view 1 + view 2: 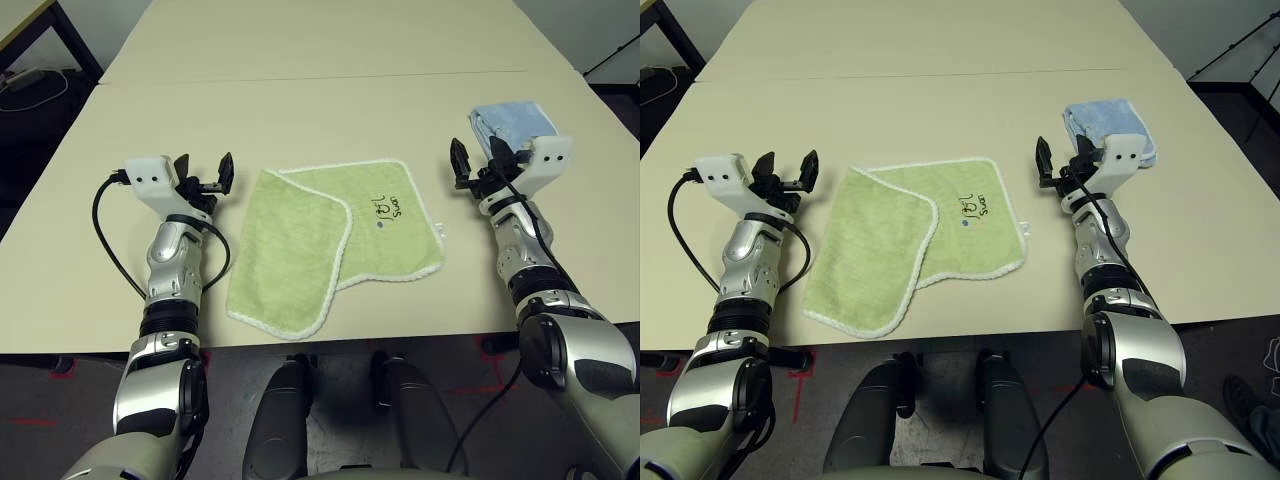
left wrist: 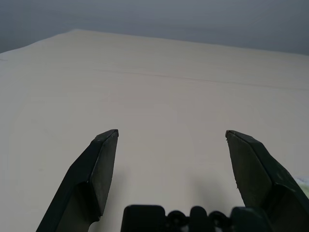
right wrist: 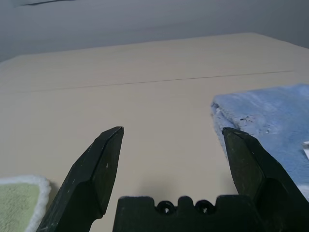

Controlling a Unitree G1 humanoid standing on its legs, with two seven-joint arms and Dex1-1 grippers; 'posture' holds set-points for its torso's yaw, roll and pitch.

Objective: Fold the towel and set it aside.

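At frame left, the left claw [image 1: 205, 175] hovers above the bare tabletop [image 1: 330, 110], fingers wide apart, nothing btwn them; left wrist view confirms: both black fingers [image 2: 99, 169] spread w/ only beige surface ahead. It sits just beside the towel's left edge, not touching.

Center frame: the light green towel [image 1: 335, 240] lies flat near the front edge of the tabletop. Already partly folded: a left flap w/ white stitched edging lies diagonally over the rest, its lower corner reaching toward the bottom of the frame. Dark embroidered lettering [image 1: 383, 209] shows on the uncovered right part; small loop tab [image 1: 441, 231] sticks out at the right edge.

Right of center: the right claw [image 1: 478, 160] is also raised, fingers apart and empty, near the towel's upper right corner but clear of it. Upper right, just behind that claw: a folded light blue towel [image 1: 512, 125], also seen in the right wrist view [image 3: 270, 121] – not the task item.

Judgement: looks like a pause btwn folds, both claws free. The fold is uneven, so the next move prob. calls for lowering a claw to a towel edge or corner, pinching the cloth w/o bunching, and carrying it across to square the layers. Setting aside comes after.
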